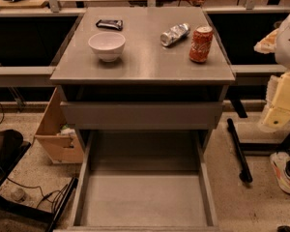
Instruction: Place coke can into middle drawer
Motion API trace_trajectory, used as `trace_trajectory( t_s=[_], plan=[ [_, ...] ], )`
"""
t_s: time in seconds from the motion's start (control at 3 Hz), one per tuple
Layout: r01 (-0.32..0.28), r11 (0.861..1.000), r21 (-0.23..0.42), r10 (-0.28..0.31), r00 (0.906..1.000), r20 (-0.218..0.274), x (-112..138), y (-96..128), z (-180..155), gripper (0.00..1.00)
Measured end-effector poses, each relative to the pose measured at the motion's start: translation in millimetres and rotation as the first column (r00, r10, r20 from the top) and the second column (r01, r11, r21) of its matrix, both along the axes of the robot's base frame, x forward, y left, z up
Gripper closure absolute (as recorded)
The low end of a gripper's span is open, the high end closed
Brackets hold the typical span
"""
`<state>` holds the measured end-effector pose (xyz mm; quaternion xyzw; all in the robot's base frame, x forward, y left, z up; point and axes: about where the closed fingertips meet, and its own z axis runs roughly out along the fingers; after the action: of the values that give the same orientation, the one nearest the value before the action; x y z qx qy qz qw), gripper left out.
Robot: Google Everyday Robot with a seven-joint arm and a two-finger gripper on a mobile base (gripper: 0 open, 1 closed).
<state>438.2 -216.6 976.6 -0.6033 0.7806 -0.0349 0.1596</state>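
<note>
The coke can [201, 44] is red with white lettering and stands upright near the right edge of the grey cabinet top [145, 62]. The middle drawer [144, 197] is pulled out toward me, and its flat grey floor is bare. Above it a drawer shows only its grey front panel [141, 115]. My gripper [279, 105] shows as pale cream and white parts at the right edge of the view. It is to the right of the cabinet, above the level of the cabinet top, well apart from the can, and holds nothing that I can see.
On the cabinet top are a white bowl [107, 45], a dark snack packet [109, 24] and a shiny silver can [174, 34] lying on its side. A cardboard box [58, 134] and cables [43, 195] are on the floor at left. A shoe [284, 172] is at right.
</note>
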Motion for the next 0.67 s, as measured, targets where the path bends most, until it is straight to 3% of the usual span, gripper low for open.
trace_trajectory(
  t_s=[0.33,0.67],
  plan=[
    [0.0,1.0,0.0,0.0,1.0,0.0,0.0,0.0,0.0,0.0],
    [0.004,0.999,0.05,-0.005,0.9992,0.038,20.3,-4.9,-1.0,0.0]
  ],
)
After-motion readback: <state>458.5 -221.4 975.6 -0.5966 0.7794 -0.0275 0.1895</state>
